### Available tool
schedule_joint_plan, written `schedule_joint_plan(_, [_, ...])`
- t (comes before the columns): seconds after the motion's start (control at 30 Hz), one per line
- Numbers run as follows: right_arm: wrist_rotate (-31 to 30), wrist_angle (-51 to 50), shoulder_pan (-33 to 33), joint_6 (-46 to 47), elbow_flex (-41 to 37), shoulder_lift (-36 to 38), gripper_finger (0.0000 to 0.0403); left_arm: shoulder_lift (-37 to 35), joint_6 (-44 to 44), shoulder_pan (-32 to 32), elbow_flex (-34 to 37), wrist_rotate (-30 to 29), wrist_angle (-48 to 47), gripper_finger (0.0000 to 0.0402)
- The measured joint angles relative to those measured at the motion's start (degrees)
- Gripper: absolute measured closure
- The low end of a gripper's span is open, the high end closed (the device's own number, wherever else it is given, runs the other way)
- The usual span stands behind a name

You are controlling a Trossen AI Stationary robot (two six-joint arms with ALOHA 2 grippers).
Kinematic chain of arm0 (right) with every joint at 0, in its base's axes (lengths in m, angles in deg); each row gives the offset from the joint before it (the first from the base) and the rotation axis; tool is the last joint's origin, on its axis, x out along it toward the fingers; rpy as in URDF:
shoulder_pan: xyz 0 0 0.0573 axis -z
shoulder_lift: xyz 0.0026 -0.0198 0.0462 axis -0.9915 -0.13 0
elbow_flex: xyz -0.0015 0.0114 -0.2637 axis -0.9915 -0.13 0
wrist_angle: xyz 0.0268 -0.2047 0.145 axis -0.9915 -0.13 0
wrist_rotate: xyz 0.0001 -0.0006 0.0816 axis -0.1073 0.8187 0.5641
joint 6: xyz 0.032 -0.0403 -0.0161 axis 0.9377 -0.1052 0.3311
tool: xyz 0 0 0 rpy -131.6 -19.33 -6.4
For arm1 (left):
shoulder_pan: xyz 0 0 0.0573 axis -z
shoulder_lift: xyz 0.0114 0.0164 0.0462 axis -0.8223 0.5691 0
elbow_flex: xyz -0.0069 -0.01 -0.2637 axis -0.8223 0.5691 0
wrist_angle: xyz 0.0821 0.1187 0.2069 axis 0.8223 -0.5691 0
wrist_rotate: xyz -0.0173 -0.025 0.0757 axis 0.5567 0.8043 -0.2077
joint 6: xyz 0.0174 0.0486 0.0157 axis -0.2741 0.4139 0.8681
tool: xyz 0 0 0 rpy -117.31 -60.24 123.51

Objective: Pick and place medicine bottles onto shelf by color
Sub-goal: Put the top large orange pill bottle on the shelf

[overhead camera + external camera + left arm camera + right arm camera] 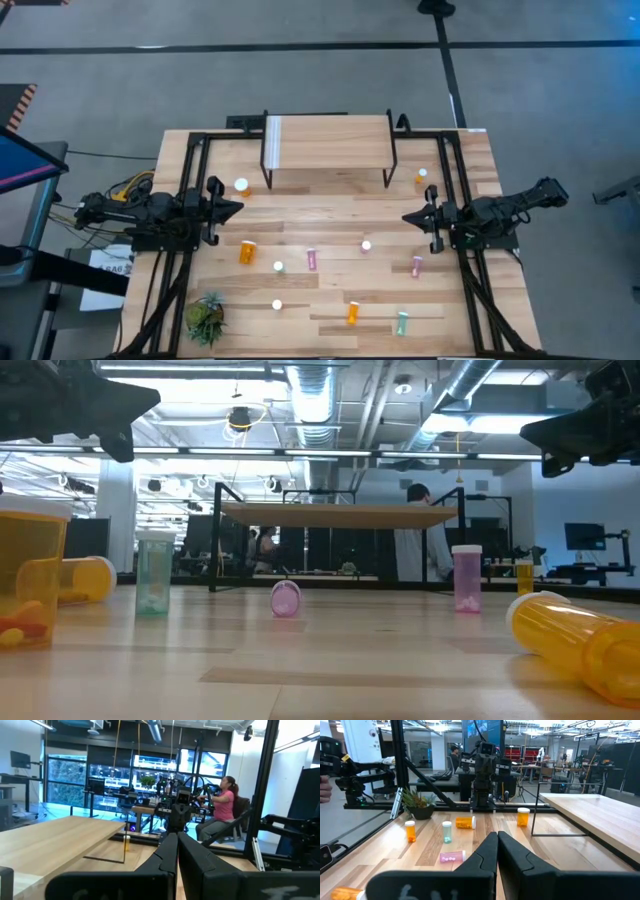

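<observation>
Your left gripper (238, 208) is pinched shut on nothing, hovering at the table's left side; your right gripper (408, 217) matches it opposite. Between them the medicine bottles (247, 251) lie scattered on the table (330, 215). The shelf (328, 142) stands beyond both fingertips, bare.

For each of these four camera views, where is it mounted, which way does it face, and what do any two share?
High: overhead, looking down on shelf, left hand and right hand.
Low: at tabletop height, looking across to the shelf; arms show at the top corners.
Left wrist: past its shut left hand, toward the right arm.
Right wrist: past its shut right hand, toward the left arm.
Shared: all four show the shelf.
</observation>
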Motion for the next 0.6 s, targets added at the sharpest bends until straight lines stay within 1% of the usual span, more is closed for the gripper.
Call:
schedule_joint_plan(0.3, [0.0,-0.01,-0.01,0.0,0.02,0.0,0.037,0.0,-0.4,0.0,0.0,0.03,0.0,0.0401])
schedule_joint_plan(0.4, [0.0,0.0,0.02,0.0,0.0,0.0,0.037,0.0,-2.44,0.0,0.0,0.06,-0.26,0.0401])
schedule_joint_plan(0.6, [0.0,0.0,0.02,0.0,0.0,0.0,0.037,0.02,-6.73,0.0,0.0,0.1,-4.5,0.0401])
